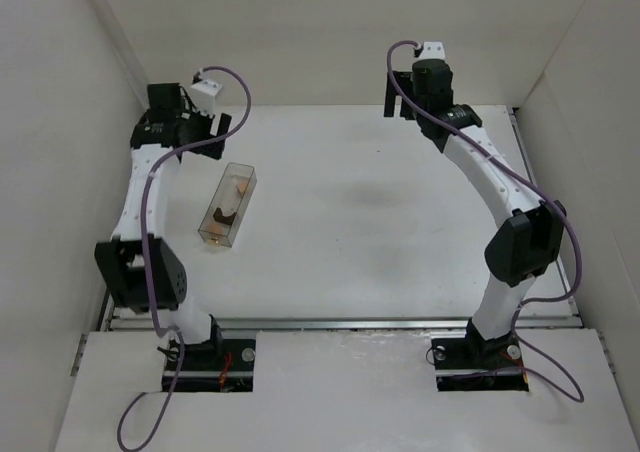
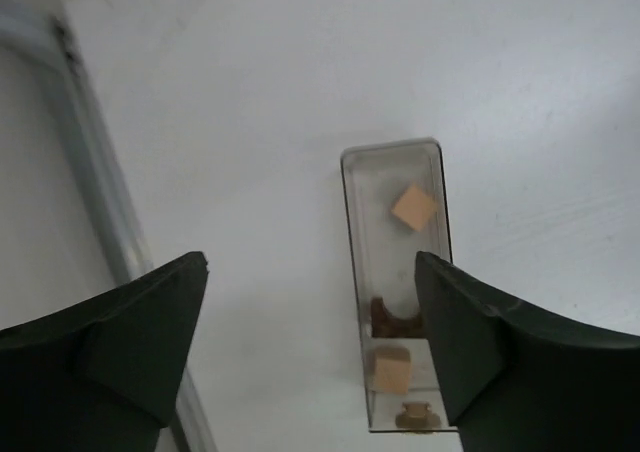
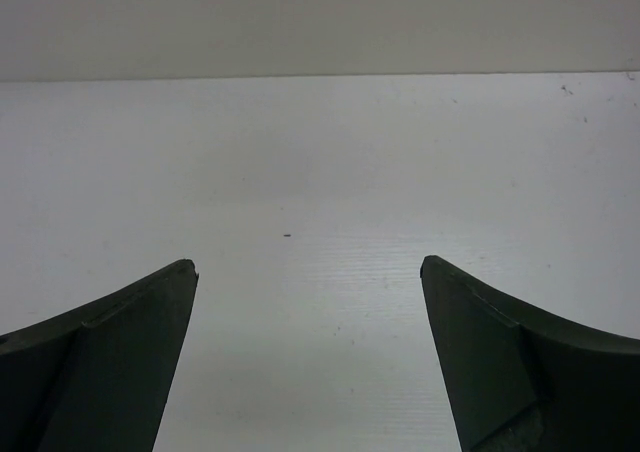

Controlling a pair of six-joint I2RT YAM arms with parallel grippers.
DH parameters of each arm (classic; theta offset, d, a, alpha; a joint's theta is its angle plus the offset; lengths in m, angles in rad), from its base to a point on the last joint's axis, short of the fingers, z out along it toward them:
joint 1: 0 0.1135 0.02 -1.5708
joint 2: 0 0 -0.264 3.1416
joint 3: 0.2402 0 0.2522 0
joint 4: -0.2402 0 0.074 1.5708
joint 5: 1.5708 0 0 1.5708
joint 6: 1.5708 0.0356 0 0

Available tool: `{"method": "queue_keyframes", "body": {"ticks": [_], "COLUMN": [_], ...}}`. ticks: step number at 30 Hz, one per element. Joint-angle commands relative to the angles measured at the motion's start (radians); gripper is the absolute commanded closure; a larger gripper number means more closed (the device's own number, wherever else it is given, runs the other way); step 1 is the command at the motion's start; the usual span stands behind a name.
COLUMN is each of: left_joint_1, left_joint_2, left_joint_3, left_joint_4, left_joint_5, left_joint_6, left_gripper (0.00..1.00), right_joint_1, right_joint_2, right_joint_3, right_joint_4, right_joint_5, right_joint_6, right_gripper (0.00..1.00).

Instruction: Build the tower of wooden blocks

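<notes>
Several small wood blocks lie inside a clear plastic box [image 1: 228,206] resting on its side on the table's left half. In the left wrist view the box [image 2: 352,272] holds a tan cube [image 2: 413,207], a dark brown arched piece [image 2: 395,318], a second tan cube [image 2: 391,369] and a small brown piece [image 2: 415,415]. My left gripper [image 2: 312,262] hovers above the box's far end, open, with nothing between its fingers; its right finger covers part of the box. My right gripper [image 3: 308,262] is open over bare table at the back right [image 1: 400,100]. No tower shows.
White walls enclose the table on the left, back and right. A metal rail [image 2: 95,172] runs along the left edge, close to my left gripper [image 1: 218,130]. Both arm bases stand at the near edge.
</notes>
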Motion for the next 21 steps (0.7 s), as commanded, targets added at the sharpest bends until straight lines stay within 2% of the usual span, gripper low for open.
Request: {"method": "queue_keyframes", "body": {"ticks": [1, 4, 8, 11, 16, 17, 21], "left_joint_1": [-0.023, -0.023, -0.032, -0.045, -0.068, -0.068, -0.068], "left_joint_2": [0.141, 0.255, 0.343, 0.372, 0.404, 0.404, 0.413], "left_joint_3": [0.025, 0.025, 0.039, 0.03, -0.053, -0.053, -0.067], "left_joint_4": [-0.179, -0.168, -0.145, -0.113, -0.058, -0.058, -0.049], "left_joint_5": [-0.084, -0.164, -0.175, -0.253, -0.359, -0.37, -0.365], "left_joint_6": [-0.024, -0.096, -0.145, -0.165, -0.199, -0.199, -0.199], "left_gripper": [0.22, 0.35, 0.38, 0.43, 0.68, 0.81, 0.91], "right_joint_1": [0.012, 0.036, 0.061, 0.086, 0.109, 0.118, 0.118], "right_joint_2": [0.033, 0.008, -0.016, -0.025, -0.025, -0.035, -0.035], "right_joint_3": [-0.066, -0.176, -0.256, -0.284, -0.295, -0.295, -0.295], "right_joint_4": [-0.007, 0.014, 0.023, 0.023, 0.023, 0.023, 0.023], "right_joint_5": [-0.055, -0.031, -0.017, 0.008, 0.052, 0.052, 0.063], "right_joint_6": [-0.06, -0.06, -0.049, -0.049, -0.049, -0.049, -0.049], "right_gripper": [0.01, 0.01, 0.01, 0.01, 0.01, 0.01, 0.01]}}
